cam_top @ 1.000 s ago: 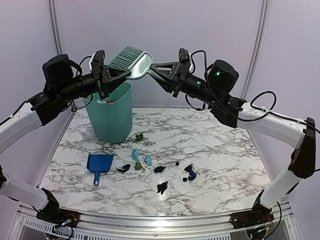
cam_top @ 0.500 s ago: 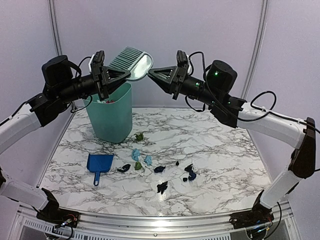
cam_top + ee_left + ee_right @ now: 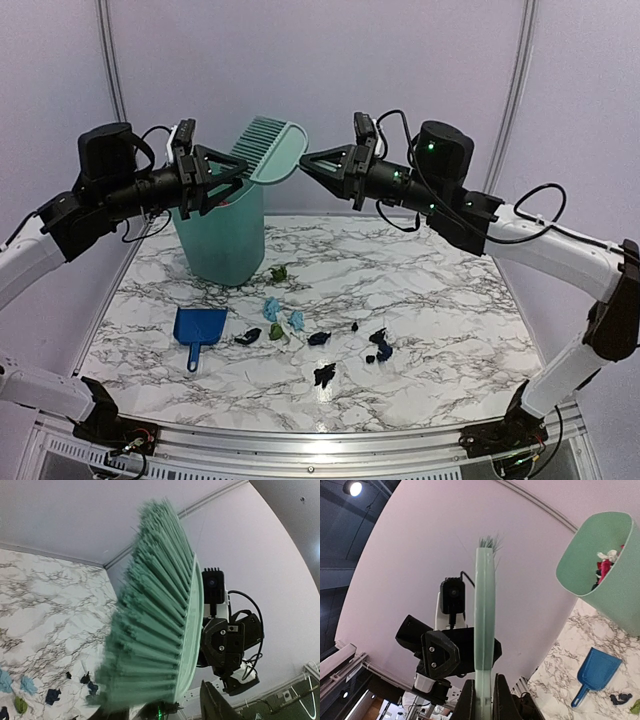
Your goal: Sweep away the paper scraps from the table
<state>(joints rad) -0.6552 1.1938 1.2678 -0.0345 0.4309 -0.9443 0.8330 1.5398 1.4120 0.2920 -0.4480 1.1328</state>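
My right tool (image 3: 304, 160) is pinched narrow on the handle end of the mint-green hand brush (image 3: 276, 148) and holds it high in the air. From my right wrist the brush stands edge-on between my two fingers, with a tuft of bristles showing at its far tip. My left tool (image 3: 238, 172) faces it from the other side with its jaws spread apart, close by the bristle end. From my left wrist the bristles fill the middle of the view. I cannot tell whether a left finger touches the brush.

The paper scraps (image 3: 271, 308) lie well below on the marble worktop (image 3: 430, 290). They are dark, green and light blue wads in a loose scatter around the middle. One green wad sits apart, near the foot of the teal bin (image 3: 222, 240). The blue dustpan (image 3: 200, 326) lies flat just left of the scatter, its handle pointing toward the near edge. The bin stands upright at the back left, under my left tool, with something red and white inside.
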